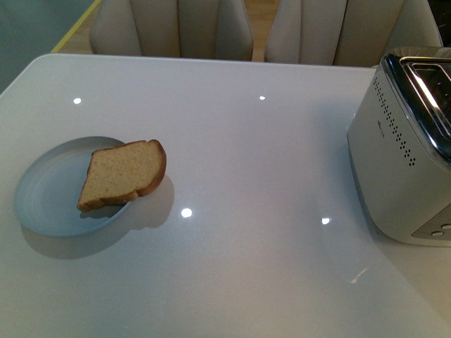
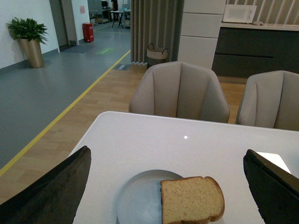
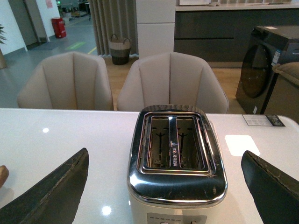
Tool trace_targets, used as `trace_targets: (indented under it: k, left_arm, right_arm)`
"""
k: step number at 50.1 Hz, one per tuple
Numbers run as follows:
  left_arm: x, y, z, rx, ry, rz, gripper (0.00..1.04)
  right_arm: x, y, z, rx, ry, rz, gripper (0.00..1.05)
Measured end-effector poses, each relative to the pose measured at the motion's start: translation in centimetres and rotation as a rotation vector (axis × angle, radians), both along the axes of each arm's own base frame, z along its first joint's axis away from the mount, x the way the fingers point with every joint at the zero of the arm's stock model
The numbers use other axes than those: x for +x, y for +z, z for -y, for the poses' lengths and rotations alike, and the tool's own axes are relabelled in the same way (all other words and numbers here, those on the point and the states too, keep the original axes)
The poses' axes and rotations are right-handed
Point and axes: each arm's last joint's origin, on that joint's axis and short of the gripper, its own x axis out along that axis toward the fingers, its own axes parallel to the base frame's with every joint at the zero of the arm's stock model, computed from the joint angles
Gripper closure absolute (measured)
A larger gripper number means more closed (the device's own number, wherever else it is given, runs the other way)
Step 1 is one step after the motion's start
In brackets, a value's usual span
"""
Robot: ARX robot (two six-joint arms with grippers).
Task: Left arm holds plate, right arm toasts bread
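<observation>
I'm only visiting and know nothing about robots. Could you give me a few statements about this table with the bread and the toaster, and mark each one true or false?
1. The bread lies partly on the plate and sticks out over its rim. True.
2. The toaster has a slice in one of its slots. False: in the right wrist view both slots look empty.
3. The left gripper is clamped on the plate. False: its fingers stand wide apart above the table, touching neither plate nor bread.
4. The right gripper is open and faces the toaster. True.
</observation>
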Motion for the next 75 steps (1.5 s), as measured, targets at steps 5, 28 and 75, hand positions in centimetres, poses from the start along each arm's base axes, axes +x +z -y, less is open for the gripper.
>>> trace_targets:
  k: [5,28,75]
  left_arm:
    - [0.0,0.0,0.0,0.000,0.000,0.000,0.07]
    - [1.5,0.0,-0.3,-0.212,0.248,-0.296,0.07]
    - [16.1,-16.4,-7.2,-0.342,0.166,-0.644,0.07]
  right_arm:
    - [0.0,0.0,0.0,0.000,0.000,0.000,0.09]
    - [0.0,0.0,0.0,0.000,0.000,0.000,0.09]
    - [0.0,0.0,0.0,0.000,0.000,0.000,0.09]
